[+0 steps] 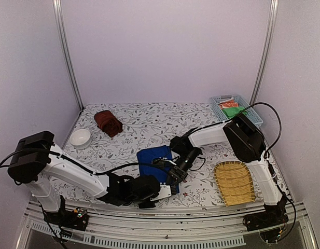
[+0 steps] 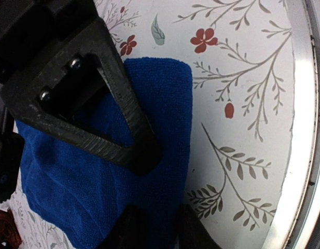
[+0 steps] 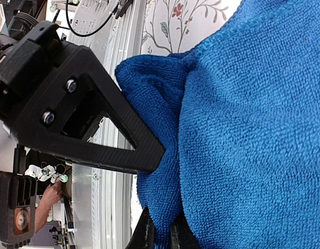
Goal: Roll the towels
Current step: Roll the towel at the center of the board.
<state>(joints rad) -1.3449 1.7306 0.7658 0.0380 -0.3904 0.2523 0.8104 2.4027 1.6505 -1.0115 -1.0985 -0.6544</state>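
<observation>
At the left the dark reddish-brown terry towel (image 1: 108, 123) sits bundled, well apart from the arms, while the left gripper (image 2: 139, 187) straddles the near hem of the royal blue terry towel (image 1: 153, 157) at the table's centre; whether its jaws have caught cloth I cannot tell. Just beside it the right gripper (image 3: 152, 197) pinches a bunched fold of that hem, likely to start the roll's first turn. The hem lies close to the metal front rail (image 2: 300, 129), so open room lies rearward over the flowered tablecloth (image 1: 149, 116), with the oval wicker tray (image 1: 234, 181) off to the right.

Overhead looks down; wrist views share blue towel (image 2: 71, 181)
</observation>
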